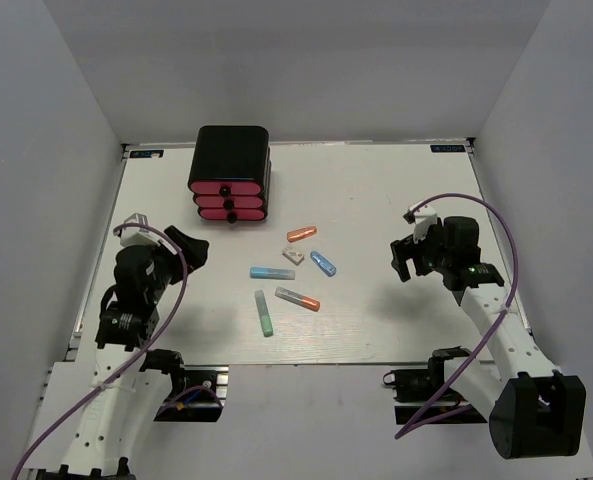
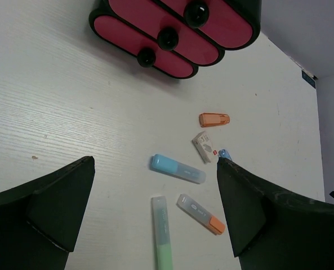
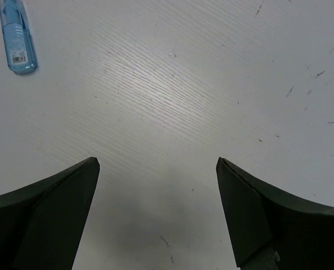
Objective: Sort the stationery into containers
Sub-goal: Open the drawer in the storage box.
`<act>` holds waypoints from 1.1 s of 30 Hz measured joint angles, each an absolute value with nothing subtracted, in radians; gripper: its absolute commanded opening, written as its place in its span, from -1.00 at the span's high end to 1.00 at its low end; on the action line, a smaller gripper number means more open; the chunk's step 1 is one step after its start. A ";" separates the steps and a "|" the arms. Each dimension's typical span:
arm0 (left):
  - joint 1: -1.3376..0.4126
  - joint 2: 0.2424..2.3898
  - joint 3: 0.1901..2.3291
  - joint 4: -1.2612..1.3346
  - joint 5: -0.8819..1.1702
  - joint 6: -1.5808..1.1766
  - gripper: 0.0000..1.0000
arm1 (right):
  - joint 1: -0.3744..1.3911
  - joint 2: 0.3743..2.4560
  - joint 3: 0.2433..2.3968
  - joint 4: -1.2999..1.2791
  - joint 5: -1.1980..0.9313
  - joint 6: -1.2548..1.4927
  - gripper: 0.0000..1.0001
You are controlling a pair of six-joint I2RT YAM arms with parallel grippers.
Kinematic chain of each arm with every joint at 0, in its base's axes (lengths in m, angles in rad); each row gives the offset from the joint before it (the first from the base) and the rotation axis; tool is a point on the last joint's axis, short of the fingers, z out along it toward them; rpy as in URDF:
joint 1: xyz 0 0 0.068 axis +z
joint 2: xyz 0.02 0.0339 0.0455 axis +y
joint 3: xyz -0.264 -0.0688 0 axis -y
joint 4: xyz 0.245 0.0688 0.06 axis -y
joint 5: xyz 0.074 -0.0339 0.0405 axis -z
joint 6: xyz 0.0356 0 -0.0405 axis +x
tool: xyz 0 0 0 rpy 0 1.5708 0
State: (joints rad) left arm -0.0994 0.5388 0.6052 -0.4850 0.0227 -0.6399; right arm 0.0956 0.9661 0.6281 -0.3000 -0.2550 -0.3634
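Note:
The glossy black cabinet (image 1: 232, 155) stands at the back left, its three pink drawers (image 1: 230, 201) shut. Six pieces lie loose mid-table: an orange stick (image 1: 301, 234), a white block (image 1: 294, 256), a blue stick (image 1: 323, 263), a light blue stick (image 1: 272, 272), a grey stick with orange tip (image 1: 297, 298) and a green stick (image 1: 264, 312). My left gripper (image 1: 191, 248) is open and empty, left of the sticks, below the cabinet. My right gripper (image 1: 408, 262) is open and empty, right of the blue stick. The left wrist view shows the drawers (image 2: 172, 39) and the light blue stick (image 2: 177, 169). The right wrist view shows the blue stick (image 3: 17, 39).
White table (image 1: 396, 200) with grey walls at the back and both sides. The front edge runs just past the green stick. Purple cables loop off both arms.

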 measured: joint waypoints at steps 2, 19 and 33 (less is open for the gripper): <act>-0.099 0.547 0.603 -0.479 0.026 -0.640 -0.99 | 0.096 0.966 0.628 -0.300 -0.265 -0.363 -0.81; -0.099 0.742 0.566 -0.290 0.107 -0.646 0.28 | 0.101 0.981 0.623 -0.313 -0.517 -0.460 -0.04; -0.100 1.311 0.773 -0.023 0.183 -0.644 -0.26 | 0.101 1.068 0.609 -0.199 -0.535 -0.370 -0.37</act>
State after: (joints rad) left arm -0.1001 1.3106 0.7734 -0.0231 0.1825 -0.6441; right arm 0.1013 1.0676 0.6094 -0.1986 -0.5350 -0.3698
